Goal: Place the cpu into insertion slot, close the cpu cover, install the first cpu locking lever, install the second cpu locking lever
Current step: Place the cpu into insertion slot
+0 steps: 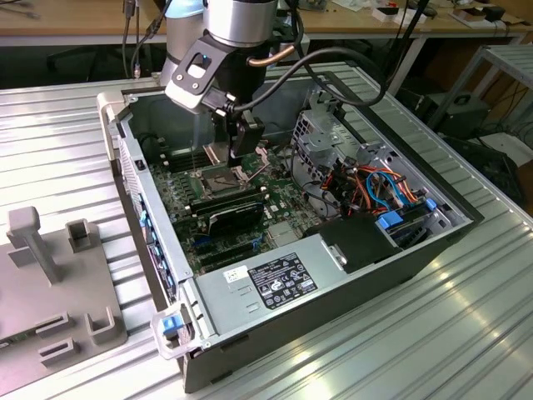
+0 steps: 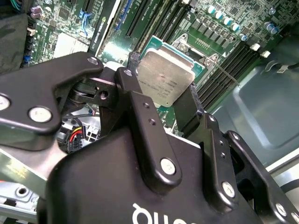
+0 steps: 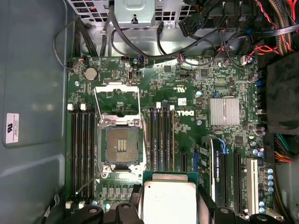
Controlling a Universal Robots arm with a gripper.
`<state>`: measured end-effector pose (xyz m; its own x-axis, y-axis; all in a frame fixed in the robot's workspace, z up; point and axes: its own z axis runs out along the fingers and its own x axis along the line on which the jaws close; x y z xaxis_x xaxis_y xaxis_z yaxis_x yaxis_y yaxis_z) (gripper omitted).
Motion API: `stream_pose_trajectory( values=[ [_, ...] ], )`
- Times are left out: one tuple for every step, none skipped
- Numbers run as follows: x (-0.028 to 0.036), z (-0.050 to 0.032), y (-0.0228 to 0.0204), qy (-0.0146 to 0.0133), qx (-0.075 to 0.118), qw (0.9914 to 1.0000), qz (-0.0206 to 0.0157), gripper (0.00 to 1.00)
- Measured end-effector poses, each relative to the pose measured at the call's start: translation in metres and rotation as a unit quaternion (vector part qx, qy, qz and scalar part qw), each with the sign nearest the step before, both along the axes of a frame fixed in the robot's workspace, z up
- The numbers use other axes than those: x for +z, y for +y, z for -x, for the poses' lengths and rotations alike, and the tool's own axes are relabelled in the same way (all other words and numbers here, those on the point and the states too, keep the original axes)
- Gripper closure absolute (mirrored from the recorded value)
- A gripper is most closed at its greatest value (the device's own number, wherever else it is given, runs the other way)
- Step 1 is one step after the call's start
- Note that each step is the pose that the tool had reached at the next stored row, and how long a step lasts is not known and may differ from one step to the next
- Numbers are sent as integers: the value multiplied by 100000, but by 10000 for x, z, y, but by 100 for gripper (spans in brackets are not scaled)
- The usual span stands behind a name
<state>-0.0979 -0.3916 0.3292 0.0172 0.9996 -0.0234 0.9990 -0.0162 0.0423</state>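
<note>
Inside the open computer case (image 1: 333,275), above the motherboard (image 3: 205,93): the gripper (image 3: 168,205) hangs over the board with its two black fingers (image 2: 140,107) drawn in against opposite edges of the cpu (image 2: 166,77). Jaws are only as wide as the chip, and the chip is clear of everything below.

- In the first wrist view the cpu sits off to one side of the insertion slot (image 3: 120,144), not over it. It is nearer the bank of memory slots (image 3: 161,140) beside the socket.
- The insertion slot is bare, its contact field exposed. The cpu cover (image 3: 117,87) is swung open beyond the socket's far edge, with thin wire levers along its sides.
- In the exterior view the gripper (image 1: 241,137) is above and just beside the socket (image 1: 218,177).

Risks, as I judge them:
- The grip is on thin edges only. A slight slip or twist could let the chip tilt or drop onto the board.
- If the chip comes down off-centre or rotated, a corner would land on the metal rim or on the contacts, which look fragile. Whether its notches match the socket, I cannot tell.
- The fingers reach below the chip's edge, so they may foul the rim, the raised cover or a lever.
- Releasing while the chip is tilted would leave it cocked in the socket.
</note>
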Motion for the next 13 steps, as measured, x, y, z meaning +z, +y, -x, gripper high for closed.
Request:
stream_pose_trajectory(
  values=[
    [0,0,0,-1,3,100000,-2,45],
    [-1,0,0,0,3,100000,-1,45],
    [-1,0,0,-1,3,100000,0,45],
    [-1,0,0,-1,2,100000,-1,45],
    [-1,0,0,0,2,100000,2,45],
    [-2,0,0,1,2,100000,1,45],
    [-2,0,0,0,2,100000,0,45],
    [-3,0,0,0,3,100000,-1,45],
    [-3,0,0,0,3,100000,1,45],
    [-3,0,0,0,2,100000,1,45],
    [-3,0,0,-1,2,100000,0,45],
    [-4,0,0,0,2,100000,0,45],
    [-4,0,0,-3,2,100000,0,45]
  ],
)
